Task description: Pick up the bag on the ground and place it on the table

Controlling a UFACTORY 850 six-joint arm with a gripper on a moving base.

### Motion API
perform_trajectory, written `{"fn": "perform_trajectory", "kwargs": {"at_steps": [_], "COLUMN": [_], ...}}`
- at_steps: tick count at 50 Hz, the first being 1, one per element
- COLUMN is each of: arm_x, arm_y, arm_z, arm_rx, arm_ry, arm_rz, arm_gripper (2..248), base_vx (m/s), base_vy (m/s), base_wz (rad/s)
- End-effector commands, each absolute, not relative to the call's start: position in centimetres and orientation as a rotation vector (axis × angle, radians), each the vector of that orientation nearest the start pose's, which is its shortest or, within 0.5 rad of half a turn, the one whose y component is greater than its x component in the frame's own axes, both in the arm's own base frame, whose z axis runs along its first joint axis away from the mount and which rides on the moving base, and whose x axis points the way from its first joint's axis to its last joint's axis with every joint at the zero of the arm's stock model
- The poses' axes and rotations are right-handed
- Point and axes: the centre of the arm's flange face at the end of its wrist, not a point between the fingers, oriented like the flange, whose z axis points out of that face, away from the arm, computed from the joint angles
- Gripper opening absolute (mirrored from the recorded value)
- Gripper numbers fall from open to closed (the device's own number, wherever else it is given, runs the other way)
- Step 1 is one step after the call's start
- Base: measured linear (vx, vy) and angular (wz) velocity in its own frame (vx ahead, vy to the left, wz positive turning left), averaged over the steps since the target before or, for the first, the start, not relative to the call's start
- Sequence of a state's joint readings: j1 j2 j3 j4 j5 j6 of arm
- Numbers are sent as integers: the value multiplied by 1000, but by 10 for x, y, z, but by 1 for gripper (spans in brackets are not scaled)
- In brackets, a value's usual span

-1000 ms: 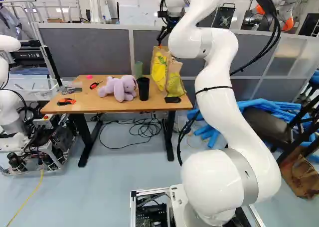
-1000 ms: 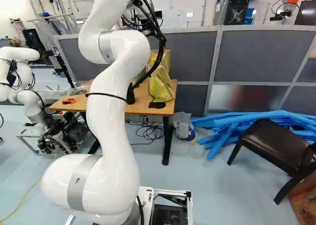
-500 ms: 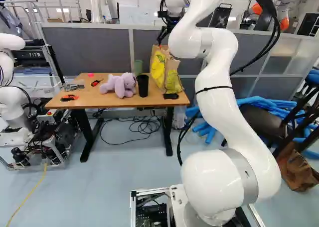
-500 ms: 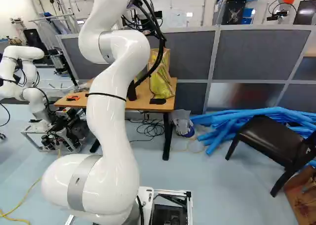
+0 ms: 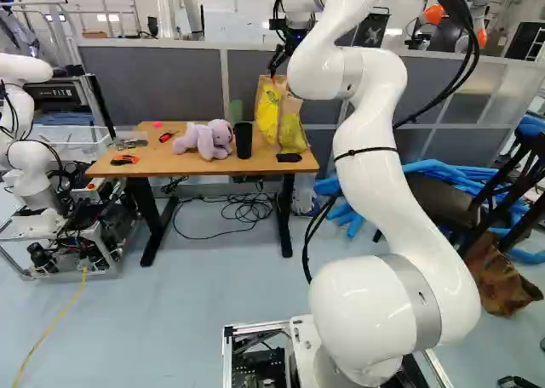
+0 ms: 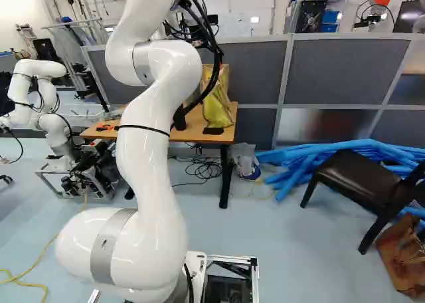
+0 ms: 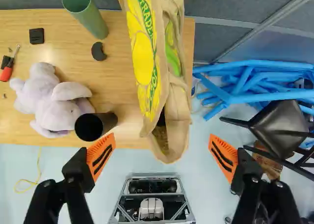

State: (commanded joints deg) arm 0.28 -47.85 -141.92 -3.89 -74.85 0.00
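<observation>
Brown bag, crumpled, lies on floor near dark smooth-seated chair; contents unclear. Pincer is released, slotted orange pads wide apart. Wood-topped bench holds yellow-printed bags, fuzzy lilac plush, round black cup.

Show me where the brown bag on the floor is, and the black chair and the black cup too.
Brown bag [image 6: 398,268]: right base view, on its side.
Black chair [image 6: 358,180]: right base view, on its seat.
Black cup [image 5: 243,141]: left base view, on its outer wall.
</observation>
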Motion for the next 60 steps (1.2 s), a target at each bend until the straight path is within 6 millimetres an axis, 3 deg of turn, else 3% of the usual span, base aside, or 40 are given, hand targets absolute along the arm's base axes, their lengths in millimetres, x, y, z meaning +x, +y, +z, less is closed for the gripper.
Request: {"fn": "perform_trajectory", "kwargs": {"at_steps": [37, 60], "arm_x": [733, 733], "arm_y": [-2, -2], "arm_z": [721, 720], "arm_rx": [-3163, -3162], "arm_ry": [-18, -19], "arm_rz": [-536, -540], "arm_gripper": [247, 247], "base_vx": [-122, 6], "base_vy": [-3, 0], "base_wz": [1, 0]}}
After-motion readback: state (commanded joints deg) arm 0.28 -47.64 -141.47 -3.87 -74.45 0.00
